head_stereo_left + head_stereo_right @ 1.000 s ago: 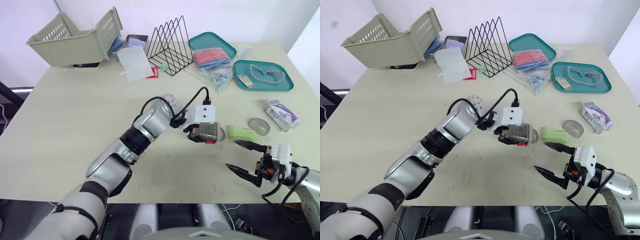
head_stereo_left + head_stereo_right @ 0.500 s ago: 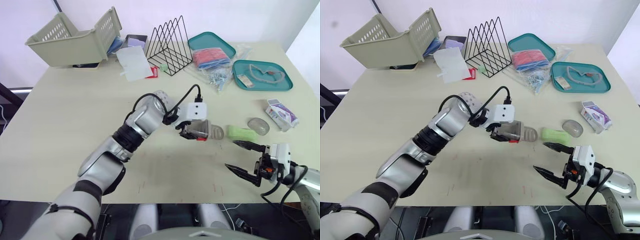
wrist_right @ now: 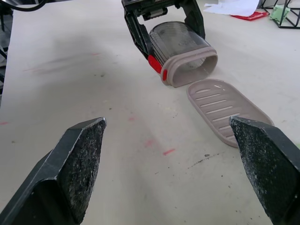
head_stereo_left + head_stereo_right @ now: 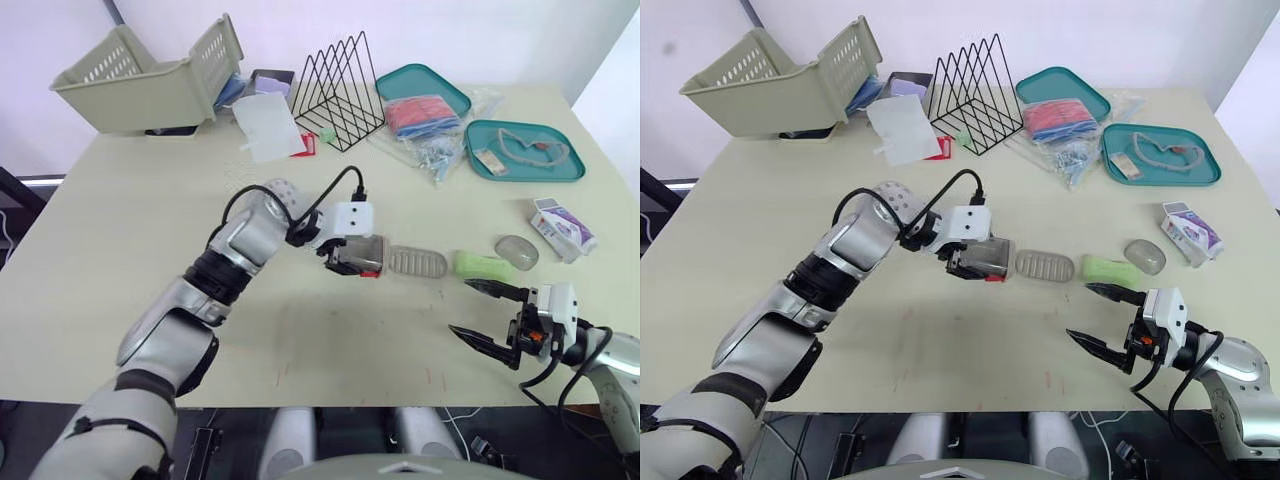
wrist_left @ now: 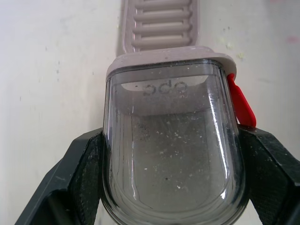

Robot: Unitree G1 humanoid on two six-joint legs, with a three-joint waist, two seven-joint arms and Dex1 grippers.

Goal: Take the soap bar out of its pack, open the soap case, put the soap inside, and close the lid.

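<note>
Left gripper [image 4: 350,262] clamped on smoky clear plastic soap case cover [image 4: 368,250], just left of ribbed beige oval soap tray [image 4: 417,262]. Bare green soap bar [image 4: 484,265] just right of tray. Right gripper [image 4: 462,308] spread wide, empty, nearer the robot than tray. Left wrist: black fingers [image 5: 79,178] pinch cover's sides. Right wrist: tray flat on table, just beside cover's mouth.

The left gripper [image 4: 355,256], clamped on the clear case cover [image 4: 368,252], has drawn away from the green soap bar [image 4: 484,265]. The ribbed tray [image 4: 417,262] is now bared, just beside that bar.
</note>
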